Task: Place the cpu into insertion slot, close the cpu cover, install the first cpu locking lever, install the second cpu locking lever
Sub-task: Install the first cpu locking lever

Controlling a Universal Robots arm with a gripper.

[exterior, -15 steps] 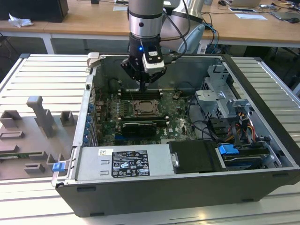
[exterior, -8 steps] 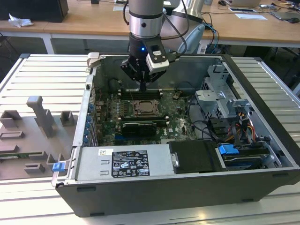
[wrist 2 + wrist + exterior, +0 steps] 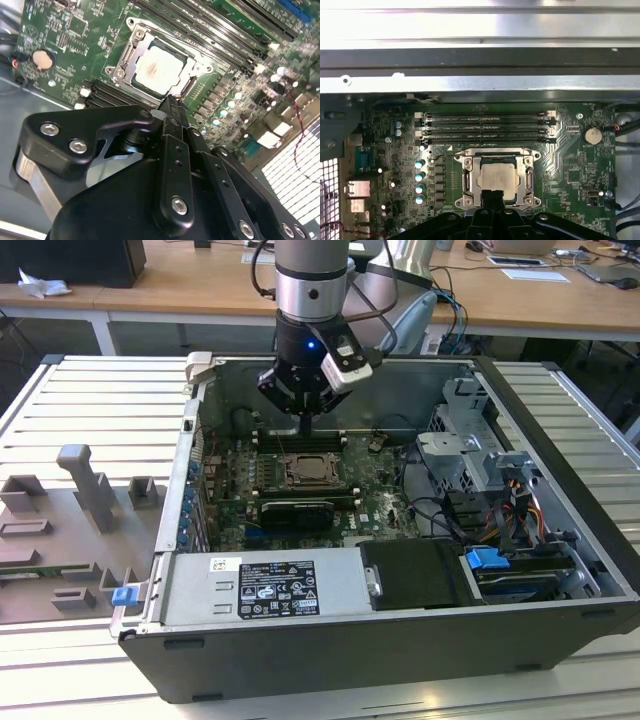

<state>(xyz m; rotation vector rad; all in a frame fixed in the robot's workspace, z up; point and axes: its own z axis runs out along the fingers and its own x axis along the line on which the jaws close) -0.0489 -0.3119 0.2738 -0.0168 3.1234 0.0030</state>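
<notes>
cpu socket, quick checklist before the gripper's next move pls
1. cpu seated flat: ok.
2. cover down around the cpu: ok, it looks closed.
3. levers latched: cannot tell.
4. gripper empty: ok, shut with nothing in it.
5. gripper lined up at the cover: ok, its tip is above the cover's edge.
6. gripper touching the cover: no.
</notes>
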